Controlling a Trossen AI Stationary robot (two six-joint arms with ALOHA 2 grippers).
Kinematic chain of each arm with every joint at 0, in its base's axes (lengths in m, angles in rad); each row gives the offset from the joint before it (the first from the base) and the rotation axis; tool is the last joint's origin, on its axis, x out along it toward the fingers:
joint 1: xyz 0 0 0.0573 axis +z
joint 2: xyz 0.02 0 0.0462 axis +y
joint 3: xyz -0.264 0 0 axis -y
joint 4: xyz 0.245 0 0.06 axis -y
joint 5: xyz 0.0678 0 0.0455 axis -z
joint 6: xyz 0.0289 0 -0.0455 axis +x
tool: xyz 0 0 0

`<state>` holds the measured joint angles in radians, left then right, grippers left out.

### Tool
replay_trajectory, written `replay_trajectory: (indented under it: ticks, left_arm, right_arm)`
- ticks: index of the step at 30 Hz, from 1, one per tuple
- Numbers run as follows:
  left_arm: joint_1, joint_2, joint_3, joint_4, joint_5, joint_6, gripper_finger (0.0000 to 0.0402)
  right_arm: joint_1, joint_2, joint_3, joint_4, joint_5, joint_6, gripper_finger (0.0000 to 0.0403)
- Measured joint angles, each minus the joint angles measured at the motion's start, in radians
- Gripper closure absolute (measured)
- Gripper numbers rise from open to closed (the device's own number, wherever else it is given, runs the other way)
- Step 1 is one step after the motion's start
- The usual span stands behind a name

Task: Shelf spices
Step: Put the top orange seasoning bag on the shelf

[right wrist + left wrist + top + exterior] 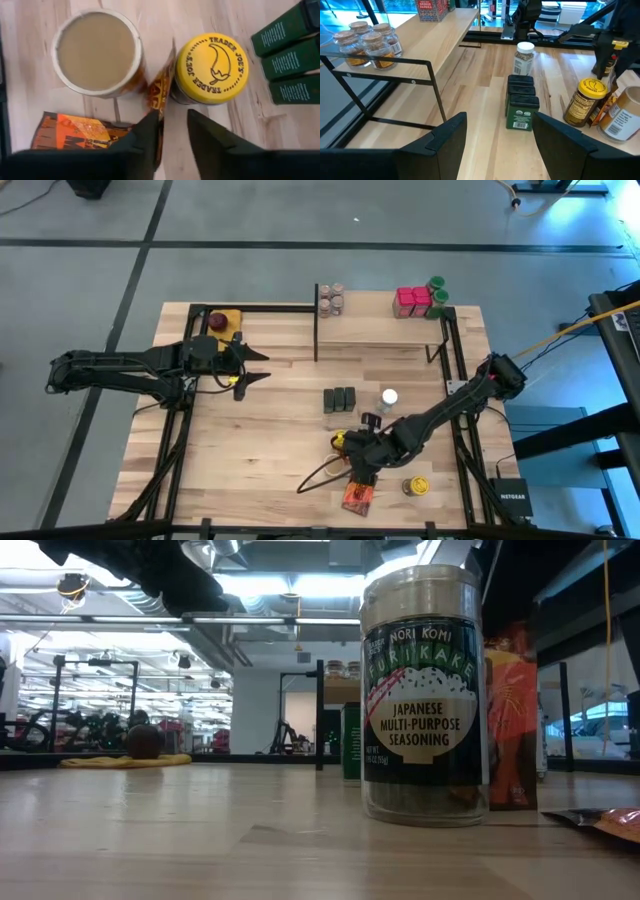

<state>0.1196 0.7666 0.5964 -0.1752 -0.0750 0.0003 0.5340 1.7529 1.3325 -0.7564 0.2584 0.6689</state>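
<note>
Right now, right claw (172, 135): low over the table's near side, fingers nearly together around the edge of an upright orange packet (161, 90), between a tan-lidded jar (97, 50) and a yellow-lidded jar (213, 67).
Left claw (497, 132): released, fingers part open, facing three dark tins (521, 100).
Shelf (375, 305): far edge, already holding jars and red boxes (412, 301).

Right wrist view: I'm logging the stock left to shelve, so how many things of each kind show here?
Dark green rectangular tins: 3
Round jars, one tan-lidded, one yellow-lidded: 2
Orange packets, one flat, one upright: 2
Total: 7
</note>
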Motion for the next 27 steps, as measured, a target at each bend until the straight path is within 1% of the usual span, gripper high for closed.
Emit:
replay_trajectory:
  ticks: [5,7,11,15,22,27]
  left_arm:
    - [0.0,0.0,0.0,0.0,0.0,0.0,0.0183]
    - [0.0,0.0,0.0,0.0,0.0,0.0,0.0183]
    - [0.0,0.0,0.0,0.0,0.0,0.0,0.0183]
    - [0.0,0.0,0.0,0.008,0.0,0.008,0.0183]
    - [0.0,0.0,0.0,0.007,0.0,0.008,0.0183]
    - [0.0,0.0,0.0,0.007,0.0,0.008,0.0183]
  right_arm:
    - [0.002,0.0,-0.001,-0.001,-0.008,-0.002,0.0377]
    - [0.002,0.0,-0.001,-0.001,-0.008,-0.021,0.0395]
    - [0.002,0.0,0.002,-0.015,-0.006,-0.047,0.0389]
    - [0.003,0.0,0.051,-0.098,-0.006,-0.05,0.0398]
    - [0.003,0.0,0.202,-0.279,0.025,-0.08,0.0399]
    - [0.003,-0.001,0.335,-0.438,0.112,-0.084,0.04]
